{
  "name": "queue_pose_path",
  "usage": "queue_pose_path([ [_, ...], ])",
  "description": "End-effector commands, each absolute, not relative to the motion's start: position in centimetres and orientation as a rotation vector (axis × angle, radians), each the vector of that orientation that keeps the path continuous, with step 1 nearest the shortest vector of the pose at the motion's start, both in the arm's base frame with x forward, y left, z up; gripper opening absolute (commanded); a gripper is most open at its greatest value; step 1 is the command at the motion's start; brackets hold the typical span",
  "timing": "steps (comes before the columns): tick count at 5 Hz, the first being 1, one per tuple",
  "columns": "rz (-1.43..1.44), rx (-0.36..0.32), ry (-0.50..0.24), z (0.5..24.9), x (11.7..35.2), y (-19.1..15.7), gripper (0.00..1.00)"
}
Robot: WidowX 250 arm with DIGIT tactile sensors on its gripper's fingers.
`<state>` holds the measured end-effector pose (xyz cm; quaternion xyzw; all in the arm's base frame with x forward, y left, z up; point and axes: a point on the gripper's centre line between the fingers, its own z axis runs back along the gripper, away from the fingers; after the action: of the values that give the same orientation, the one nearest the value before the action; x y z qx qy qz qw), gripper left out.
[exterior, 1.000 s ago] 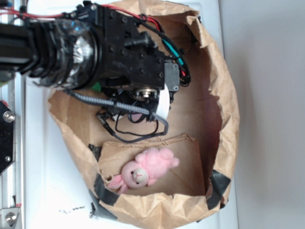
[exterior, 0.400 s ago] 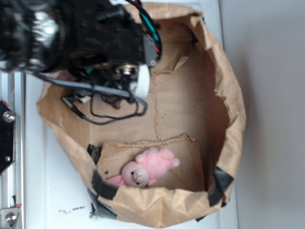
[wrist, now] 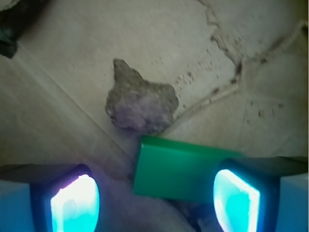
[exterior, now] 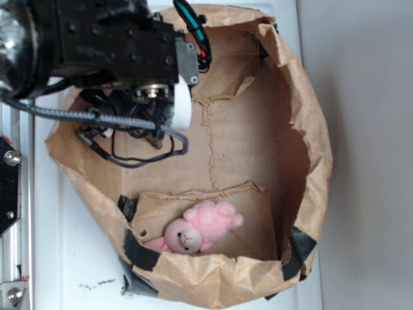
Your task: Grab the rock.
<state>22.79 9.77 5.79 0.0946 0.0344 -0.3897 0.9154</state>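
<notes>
The rock, a rough brown-grey stone with a pointed end, lies on the paper floor in the wrist view, just beyond the jaws. My gripper is open, and its two glowing pads stand wide apart with nothing held. A flat green block lies between the pads and touches the rock's near side. In the exterior view the black arm hangs over the upper left of the brown paper bag and hides the rock, the block and the fingers.
A pink plush bunny lies on a folded paper flap at the bag's lower edge. Crumpled bag walls rise all around. Cables dangle under the arm. A metal rail runs along the left.
The arm has moved from the bag's middle toward its upper left. The plush has not moved.
</notes>
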Motion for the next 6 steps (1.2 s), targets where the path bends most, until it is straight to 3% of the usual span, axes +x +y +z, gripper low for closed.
queue_pose_path([
  [1,-0.800,0.222,-0.015,7.3,24.4,9.3,1.00],
  [6,-0.831,0.334,-0.043,6.1,24.0,4.5,1.00],
])
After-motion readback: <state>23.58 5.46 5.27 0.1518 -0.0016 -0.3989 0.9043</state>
